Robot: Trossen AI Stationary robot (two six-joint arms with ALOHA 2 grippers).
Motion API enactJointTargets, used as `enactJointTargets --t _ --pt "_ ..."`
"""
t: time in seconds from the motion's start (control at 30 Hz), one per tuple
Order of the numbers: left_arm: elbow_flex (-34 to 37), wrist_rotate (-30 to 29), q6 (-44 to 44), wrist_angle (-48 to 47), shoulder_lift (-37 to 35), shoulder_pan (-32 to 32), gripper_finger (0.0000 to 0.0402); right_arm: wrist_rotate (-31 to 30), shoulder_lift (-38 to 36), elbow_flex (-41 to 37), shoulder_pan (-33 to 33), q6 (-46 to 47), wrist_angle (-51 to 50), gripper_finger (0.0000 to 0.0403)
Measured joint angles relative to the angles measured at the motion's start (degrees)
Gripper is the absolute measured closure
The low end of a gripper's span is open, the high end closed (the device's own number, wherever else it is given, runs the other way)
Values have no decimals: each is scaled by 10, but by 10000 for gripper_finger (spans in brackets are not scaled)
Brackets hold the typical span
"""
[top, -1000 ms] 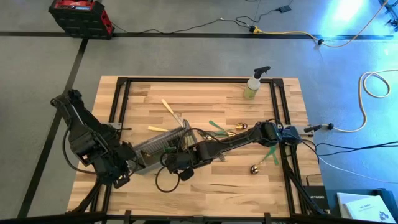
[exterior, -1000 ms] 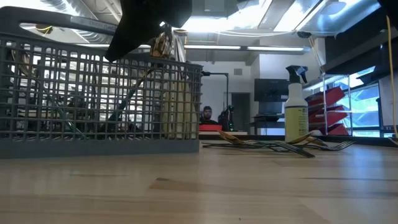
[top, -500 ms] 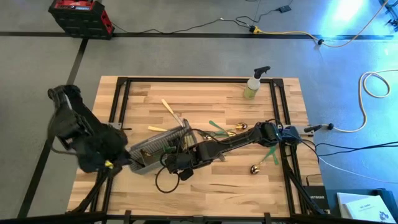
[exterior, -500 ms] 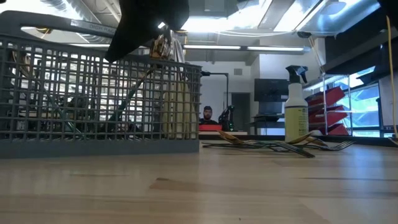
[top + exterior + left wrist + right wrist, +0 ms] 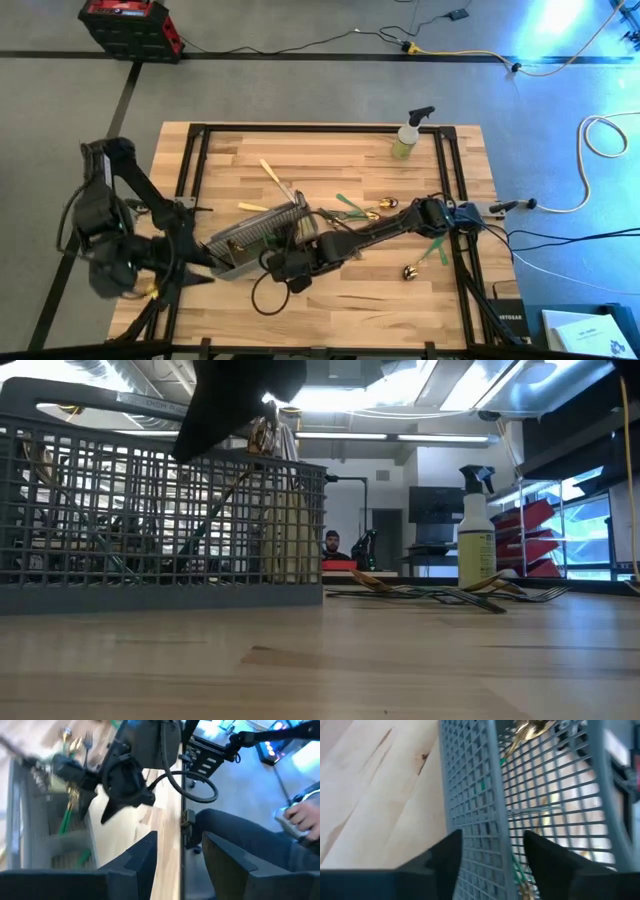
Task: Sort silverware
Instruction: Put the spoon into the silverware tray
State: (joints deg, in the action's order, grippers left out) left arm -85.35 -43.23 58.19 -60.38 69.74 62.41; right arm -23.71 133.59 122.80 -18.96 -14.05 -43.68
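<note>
Wooden surface (image 5: pixel 330 165) is occupied by a grey caddy (image 5: pixel 262 236); beside it the right end effector (image 5: pixel 288 262) is held parted, empty; the left end effector (image 5: pixel 177 855), off its other side, is likewise parted, empty.

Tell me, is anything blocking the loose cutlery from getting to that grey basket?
Partly: the right gripper and its arm stretch across the table between the loose silverware and the caddy. Nothing else visible intervenes.

Bright indoor light, with motion blur in three views.
Ceiling lights (image 5: pixel 340 395) glare in the low view; blue light washes the floor (image 5: pixel 560 40) at the high view's top right. The left arm (image 5: pixel 110 235) smears there, and both wrist views are blurred.
</note>
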Motion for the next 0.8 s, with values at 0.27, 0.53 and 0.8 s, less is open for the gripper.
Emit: enactJointTargets --t 0.27,0.53,0.8 --pt "7 -137 -41 0 71 39 261 -91 -18 1 -13 -5 -3 136" --pt "8 -242 41 -120 122 91 261 -117 -73 2 -72 145 -159 135" --pt "77 -269 115 -147 117 115 261 -111 -78 -32 -106 378 -367 135"
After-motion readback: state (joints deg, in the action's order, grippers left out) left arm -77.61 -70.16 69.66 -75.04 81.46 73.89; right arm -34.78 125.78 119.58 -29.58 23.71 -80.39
